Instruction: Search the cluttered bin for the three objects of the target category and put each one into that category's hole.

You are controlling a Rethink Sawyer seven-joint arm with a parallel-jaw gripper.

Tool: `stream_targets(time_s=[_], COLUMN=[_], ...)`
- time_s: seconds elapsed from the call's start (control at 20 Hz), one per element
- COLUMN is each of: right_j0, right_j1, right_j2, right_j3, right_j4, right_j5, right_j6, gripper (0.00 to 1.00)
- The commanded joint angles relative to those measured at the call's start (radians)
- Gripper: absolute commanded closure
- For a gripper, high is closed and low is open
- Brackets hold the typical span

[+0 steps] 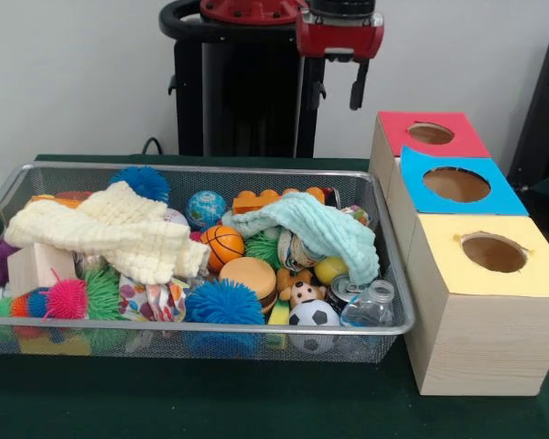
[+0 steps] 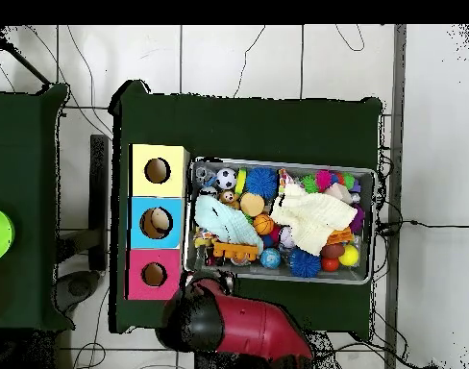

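One wire basket (image 1: 389,265), three holed boxes (image 1: 489,302), two cloths (image 1: 119,233) and one brown-and-white toy animal (image 1: 302,293).

Your red and black arm (image 2: 240,327) sits drawn back at the robot's edge of the surface, raised well above it. The end effector (image 1: 355,87) hangs from the red wrist, pointing down; its fingers stand wide open.

A green-covered table (image 1: 210,402) carries the wire-mesh basket (image 1: 192,340) beside three wooden boxes (image 1: 480,320).
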Motion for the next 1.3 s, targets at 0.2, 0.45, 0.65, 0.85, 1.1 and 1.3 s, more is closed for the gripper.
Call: stream_targets(time_s=[0.2,0.45,0.65,0.85,1.1,1.3], right_j0=[-0.087,-0.137,-0.182,-0.222,-0.262,-0.308], right_j1=[0.149,0.209,0.261,0.302,0.329,0.334], right_j2=[0.034,0.031,0.038,0.064,0.107,0.142], right_j3=[-0.133,-0.193,-0.256,-0.308,-0.349,-0.355], right_j4=[-0.061,-0.085,-0.113,-0.136,-0.157,-0.19], right_j5=[0.001,0.001,0.001,0.011,0.052,0.058], right_j6=[0.061,0.037,0.015,-0.004,-0.03,-0.06], gripper=[0.0,0.0,0.0,0.0,0.0,0.0])
